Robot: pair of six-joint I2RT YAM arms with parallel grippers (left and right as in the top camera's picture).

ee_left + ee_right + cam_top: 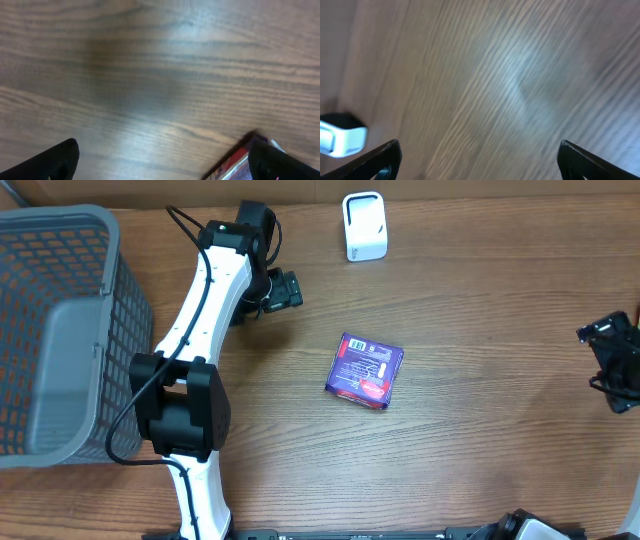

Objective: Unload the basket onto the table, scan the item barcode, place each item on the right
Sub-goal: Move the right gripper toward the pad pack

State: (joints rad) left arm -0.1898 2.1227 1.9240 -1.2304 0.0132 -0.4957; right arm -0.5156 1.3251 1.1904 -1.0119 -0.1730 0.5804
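The purple packet [365, 370] lay flat on the bench [480, 470], well apart from the white scanner [364, 225]. The left tool [290, 288] and right tool [612, 365] stood released, empty. The pickup seemingly remained undone; next, the right tool would need to straddle the packet's edges.

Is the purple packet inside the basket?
No, the purple packet lies flat on the table, right of the grey basket.

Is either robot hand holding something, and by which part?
Nothing is held: left gripper and right gripper are open; the purple packet lies loose on the table.
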